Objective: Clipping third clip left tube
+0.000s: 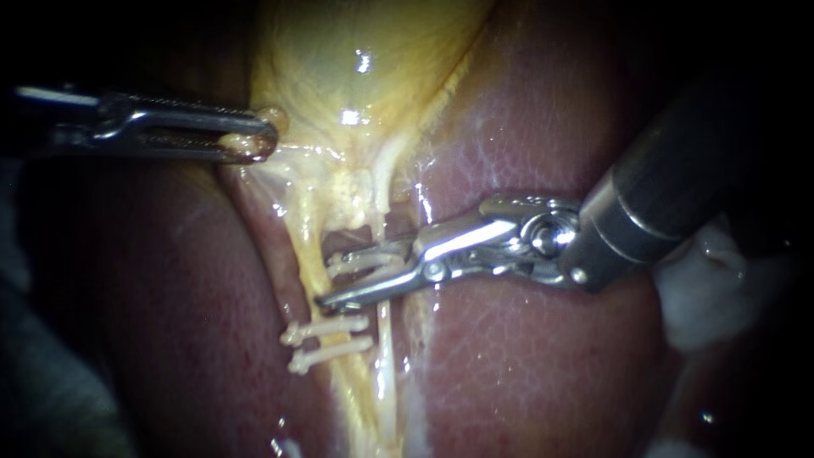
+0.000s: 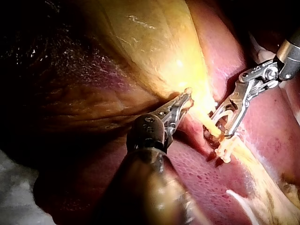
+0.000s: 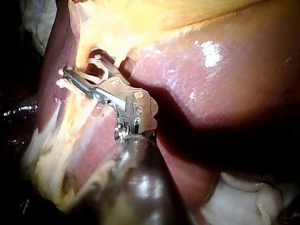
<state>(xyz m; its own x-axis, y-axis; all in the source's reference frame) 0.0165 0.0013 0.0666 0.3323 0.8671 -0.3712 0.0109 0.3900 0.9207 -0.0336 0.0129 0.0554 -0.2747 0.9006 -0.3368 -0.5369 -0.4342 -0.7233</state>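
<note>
Your left instrument [image 1: 254,146] grips the gallbladder [image 1: 356,68], jaws closed; your right instrument [image 1: 335,278] holds a clip [image 1: 358,264] in part-open jaws just at the tube [image 1: 309,242].

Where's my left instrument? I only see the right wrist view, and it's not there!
Observer: The endoscope view shows your left instrument beside the gallbladder, well apart from your right instrument.
Operator: Is it holding something?
Observer: Yes. It's pinching the gallbladder's lower edge, gripped from both sides.
Operator: Could my two instruments bump?
Observer: Probably not now. The left wrist view shows a stretch of the gallbladder's yellow tissue between them; they don't touch.
</note>
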